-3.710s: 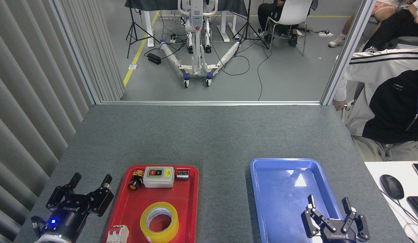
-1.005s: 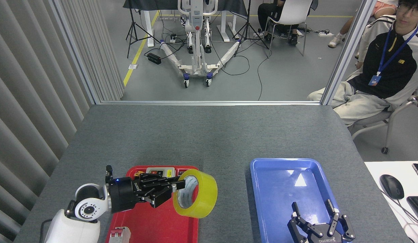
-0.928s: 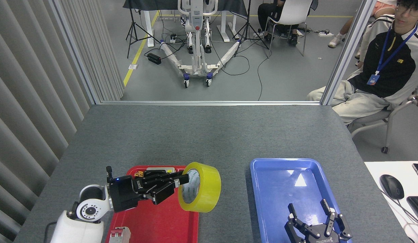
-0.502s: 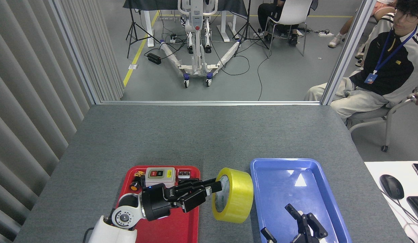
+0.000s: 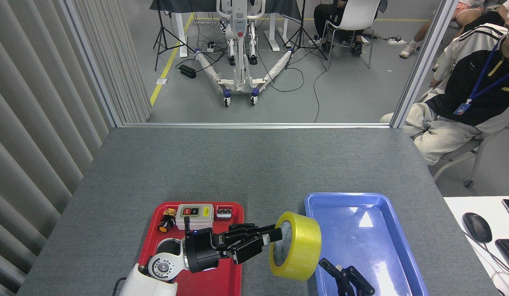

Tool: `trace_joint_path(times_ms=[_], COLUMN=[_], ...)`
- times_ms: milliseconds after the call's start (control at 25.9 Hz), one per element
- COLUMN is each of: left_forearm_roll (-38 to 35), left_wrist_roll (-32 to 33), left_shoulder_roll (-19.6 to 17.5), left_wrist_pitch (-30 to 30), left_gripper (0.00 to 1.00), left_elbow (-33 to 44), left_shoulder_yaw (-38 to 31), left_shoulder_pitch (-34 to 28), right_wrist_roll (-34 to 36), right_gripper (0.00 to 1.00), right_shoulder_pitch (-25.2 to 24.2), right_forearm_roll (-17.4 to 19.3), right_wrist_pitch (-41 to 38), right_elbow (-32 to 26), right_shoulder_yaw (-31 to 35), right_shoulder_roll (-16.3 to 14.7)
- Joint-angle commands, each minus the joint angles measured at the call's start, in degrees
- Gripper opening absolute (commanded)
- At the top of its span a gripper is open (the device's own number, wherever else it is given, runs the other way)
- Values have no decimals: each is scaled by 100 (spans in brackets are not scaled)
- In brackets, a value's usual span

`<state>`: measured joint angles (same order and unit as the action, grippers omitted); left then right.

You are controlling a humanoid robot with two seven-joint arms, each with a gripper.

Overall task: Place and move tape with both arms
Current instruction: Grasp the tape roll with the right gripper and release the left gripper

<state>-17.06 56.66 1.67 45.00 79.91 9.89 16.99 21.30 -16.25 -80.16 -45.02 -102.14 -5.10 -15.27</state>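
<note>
Holding the tape (image 5: 297,246) by its rim, my left gripper (image 5: 267,238) had its black fingers (image 5: 248,237) closed on the roll's left edge, one tip reaching into the white core, and the roll stood on edge, lifted off the table, its open face turned left toward the wrist. It hung over the strip of grey table (image 5: 254,164) between the two trays, its right side just overlapping the left wall of the blue tray (image 5: 373,197). My left arm reached across the red tray (image 5: 221,283), which carried a grey switch box (image 5: 194,215) at its far end, with a small yellow-and-black button part (image 5: 167,221) to its left and a small dark block (image 5: 223,212) to its right. My right gripper (image 5: 347,279) came up at the near edge, just right of the tape and over the blue tray's near-left corner; it was dark and partly cut off, but its fingers stood open. Off the table to the right, a seated person (image 5: 464,98) faced the scene, and a mouse (image 5: 476,227) lay on a white desk.
</note>
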Motion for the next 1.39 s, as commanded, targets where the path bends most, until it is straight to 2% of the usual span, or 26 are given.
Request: trace_joint_path(times_ms=[0,39,77,309,464,502,541,580,657,889,966,1043,1121,1198,1275,1353], left_forearm_roll=[-35,-52,-61,-105,-175,-175,-166,-166,-105,211,247,185,10,-676,-1863,-2952], left_wrist_roll=[12,20,29,47,56,47,38,12,-67,-129,-278,-796,-1657,-2827,-3891,-4251], left_shoulder_roll=[9,9,9,9,9,9,0,-9,-44,-272,-588,-905,-1283,-1582,-1626,-1635], left_wrist_pitch=[0,0,0,0,0,0,0,0,0,0,-150,-413,-545,-906,-1679,-2584], left_gripper=[0,0,0,0,0,4,18,39,99,100,100,100,100,100,100,100], left_elbow=[-2,-2,-2,7,7,7,7,7,-28,51,78,121,367,710,1115,1615], left_shoulder_yaw=[4,39,66,75,83,83,75,48,-66,-444,-576,-690,-690,-672,-593,-374], left_shoulder_pitch=[-12,-12,-12,-135,-143,-152,-152,-143,-135,-126,-178,-380,-706,-1101,-1427,-1690], right_wrist_roll=[-29,-29,-29,-29,-12,-12,-3,-3,15,76,50,-20,-196,-460,-592,-715], right_gripper=[98,96,90,34,9,4,1,0,0,0,0,0,0,0,0,0], right_shoulder_pitch=[-9,8,34,70,70,61,61,61,61,70,96,122,140,237,395,527], right_forearm_roll=[-26,-35,-35,-61,-131,-131,-131,-131,-131,-131,-140,-175,-175,-175,-184,-202], right_wrist_pitch=[2,2,2,2,2,2,2,2,2,2,2,2,2,2,143,520], right_elbow=[-43,-43,-43,-43,-8,-8,-8,1,19,19,19,19,19,36,124,282], right_shoulder_yaw=[-158,-158,-158,-158,-176,-176,-176,-176,-167,-167,-167,-132,44,307,413,527], right_shoulder_roll=[-3,-3,-12,-3,-3,-3,-3,-11,-29,-64,-73,-187,-310,-354,-407,-425])
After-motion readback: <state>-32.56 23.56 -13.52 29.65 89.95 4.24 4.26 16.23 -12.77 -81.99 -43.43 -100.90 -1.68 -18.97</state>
